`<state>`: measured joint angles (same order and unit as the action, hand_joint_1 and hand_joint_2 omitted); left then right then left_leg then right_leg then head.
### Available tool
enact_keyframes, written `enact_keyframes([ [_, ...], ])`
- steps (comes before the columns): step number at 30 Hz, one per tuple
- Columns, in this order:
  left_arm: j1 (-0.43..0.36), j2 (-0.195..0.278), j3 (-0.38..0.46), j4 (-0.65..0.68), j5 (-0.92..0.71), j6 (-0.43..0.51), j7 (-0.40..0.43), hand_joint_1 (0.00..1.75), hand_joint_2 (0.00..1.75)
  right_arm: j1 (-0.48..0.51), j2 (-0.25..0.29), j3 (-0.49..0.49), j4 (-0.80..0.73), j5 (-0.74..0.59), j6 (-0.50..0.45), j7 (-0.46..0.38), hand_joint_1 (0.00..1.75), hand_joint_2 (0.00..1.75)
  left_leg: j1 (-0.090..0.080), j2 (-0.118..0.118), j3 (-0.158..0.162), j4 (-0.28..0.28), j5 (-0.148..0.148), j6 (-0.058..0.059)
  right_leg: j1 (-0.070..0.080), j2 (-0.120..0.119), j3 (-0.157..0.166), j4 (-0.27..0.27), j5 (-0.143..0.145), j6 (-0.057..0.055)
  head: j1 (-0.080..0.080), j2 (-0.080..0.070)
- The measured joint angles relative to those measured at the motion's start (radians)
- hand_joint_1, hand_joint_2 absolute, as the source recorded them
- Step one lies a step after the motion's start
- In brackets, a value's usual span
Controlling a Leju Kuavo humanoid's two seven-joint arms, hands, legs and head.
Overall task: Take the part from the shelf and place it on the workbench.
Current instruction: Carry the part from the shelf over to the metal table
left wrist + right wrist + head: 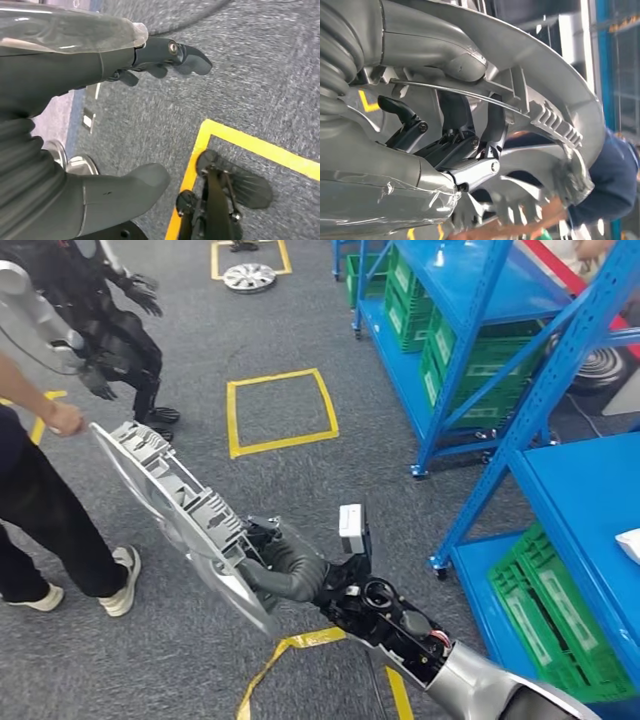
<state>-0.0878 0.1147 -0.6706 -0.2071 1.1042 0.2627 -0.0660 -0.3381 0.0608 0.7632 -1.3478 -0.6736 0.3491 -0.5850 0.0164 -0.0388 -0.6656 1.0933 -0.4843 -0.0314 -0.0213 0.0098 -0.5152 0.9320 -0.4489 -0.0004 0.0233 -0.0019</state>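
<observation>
While the right hand (290, 565) grips its near end, the long grey part (181, 510) hangs in the air above the grey floor (226, 330). Its long side runs from near and right to far and left. The far end points at a person (30, 490) on the left, and that person's hand (64, 420) is close to that tip. The ribbed side of the part faces up. From the right wrist, the dark fingers (486, 135) are wrapped around the part's (546, 75) edge and a thin bar on it, with the thick grey thumb on the other side.

Seen from the left wrist, the left hand (113, 120) holds nothing. Its dark fingers (177, 52) reach out straight and sit well apart from the thumb, above the floor and a line of yellow tape (256, 150).

On the right stands a blue shelf (528, 370). Green crates (445, 350) sit in a row on its low level. I cannot tell what is in them. Nearer, another green crate (558, 610) sits under a blue top.

A square of yellow tape (281, 412) marks the floor in the middle. Far off, a round wheel cover (249, 277) lies in another yellow square. Another robot (90, 320), dark and silver, stands at the far left.
</observation>
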Motion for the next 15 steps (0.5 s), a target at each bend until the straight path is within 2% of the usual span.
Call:
enact_keyframes([
  [1,-0.001,0.000,0.000,0.000,0.000,0.000,0.000,0.00,1.75,0.000,0.000,0.000,0.001,-0.003,-0.001,0.000,1.75,1.75,0.003,0.016,-0.035,0.070,-0.029,-0.005,0.001,-0.015,0.000,0.000,-0.001,-0.002,-0.007,0.000],
  [2,-0.002,0.000,0.000,0.000,0.000,-0.001,0.000,0.00,1.75,0.000,0.000,0.000,0.002,-0.005,-0.002,0.000,1.75,1.75,0.006,0.023,-0.062,0.123,-0.045,-0.010,0.002,-0.030,0.000,0.000,-0.002,-0.001,-0.011,0.000],
  [3,-0.001,0.000,0.000,0.000,0.000,-0.001,0.000,0.00,1.75,0.001,0.000,0.001,0.003,-0.007,-0.003,0.001,1.75,1.75,0.009,0.028,-0.071,0.141,-0.042,-0.014,0.001,-0.043,0.000,0.001,-0.003,0.000,-0.012,0.000],
  [4,0.000,0.000,0.000,0.000,0.000,-0.002,0.000,0.00,1.75,0.001,0.000,0.001,0.003,-0.008,-0.005,0.001,1.75,1.75,0.012,0.033,-0.058,0.116,-0.021,-0.019,0.000,-0.055,0.001,0.002,-0.005,0.003,-0.013,0.000],
  [5,0.000,0.000,0.000,0.000,0.000,-0.002,0.000,0.00,1.75,0.001,0.000,0.001,0.004,-0.009,-0.006,0.002,1.75,1.75,0.016,0.042,-0.027,0.056,0.011,-0.023,-0.002,-0.067,0.002,0.004,-0.009,0.007,-0.014,0.000],
  [6,0.000,-0.001,0.000,0.000,-0.002,-0.004,0.000,0.00,1.75,0.000,0.000,0.001,0.004,-0.009,-0.007,0.002,1.75,1.75,0.017,0.064,0.012,-0.018,0.041,-0.026,-0.003,-0.077,0.002,0.007,-0.013,0.013,-0.016,0.000],
  [7,-0.002,-0.001,0.000,0.000,-0.003,-0.005,0.002,0.00,1.75,-0.001,0.000,0.001,0.004,-0.010,-0.009,0.001,1.75,1.75,0.017,0.081,0.043,-0.080,0.064,-0.024,-0.002,-0.086,0.003,0.012,-0.018,0.021,-0.019,0.000],
  [8,-0.003,-0.002,0.000,0.000,-0.004,-0.007,0.003,0.00,1.75,-0.002,0.000,0.001,0.004,-0.011,-0.010,0.001,1.75,1.75,0.015,0.093,0.063,-0.119,0.075,-0.018,0.001,-0.094,0.003,0.016,-0.022,0.028,-0.018,0.000],
  [9,-0.005,-0.003,0.000,0.000,-0.005,-0.008,0.005,0.00,1.75,-0.003,0.000,0.001,0.004,-0.012,-0.012,0.001,1.75,1.75,0.012,0.097,0.069,-0.133,0.075,-0.010,0.004,-0.102,0.005,0.018,-0.026,0.034,-0.016,0.000],
  [11,-0.003,-0.004,0.000,0.000,-0.007,-0.007,0.007,0.00,1.75,-0.004,0.000,0.001,0.003,-0.012,-0.015,0.000,1.75,1.75,0.008,0.074,0.066,-0.129,0.073,0.009,0.003,-0.118,0.012,0.017,-0.032,0.046,-0.007,0.000],
  [12,-0.002,-0.004,0.000,0.000,-0.008,-0.006,0.007,0.00,1.75,-0.004,0.000,0.002,0.003,-0.012,-0.016,0.000,1.75,1.75,0.008,0.063,0.067,-0.129,0.073,0.016,0.000,-0.111,0.013,0.023,-0.041,0.052,-0.003,0.000],
  [13,-0.001,-0.005,0.000,0.000,-0.009,-0.006,0.007,0.00,1.75,-0.004,0.000,0.002,0.003,-0.013,-0.017,-0.001,1.75,1.75,0.009,0.054,0.068,-0.130,0.073,0.024,-0.003,-0.095,0.007,0.045,-0.060,0.055,0.000,0.000],
  [14,-0.001,-0.006,0.000,0.000,-0.009,-0.005,0.008,0.00,1.75,-0.003,0.000,0.002,0.003,-0.013,-0.018,-0.001,1.75,1.75,0.010,0.046,0.070,-0.132,0.073,0.030,-0.004,-0.071,-0.011,0.089,-0.088,0.057,0.004,0.000],
  [15,-0.002,-0.007,0.000,0.000,-0.010,-0.005,0.008,0.00,1.75,-0.001,0.000,0.002,0.003,-0.013,-0.019,-0.002,1.75,1.75,0.009,0.037,0.070,-0.132,0.073,0.035,-0.003,-0.045,-0.040,0.157,-0.124,0.056,0.010,0.000],
])
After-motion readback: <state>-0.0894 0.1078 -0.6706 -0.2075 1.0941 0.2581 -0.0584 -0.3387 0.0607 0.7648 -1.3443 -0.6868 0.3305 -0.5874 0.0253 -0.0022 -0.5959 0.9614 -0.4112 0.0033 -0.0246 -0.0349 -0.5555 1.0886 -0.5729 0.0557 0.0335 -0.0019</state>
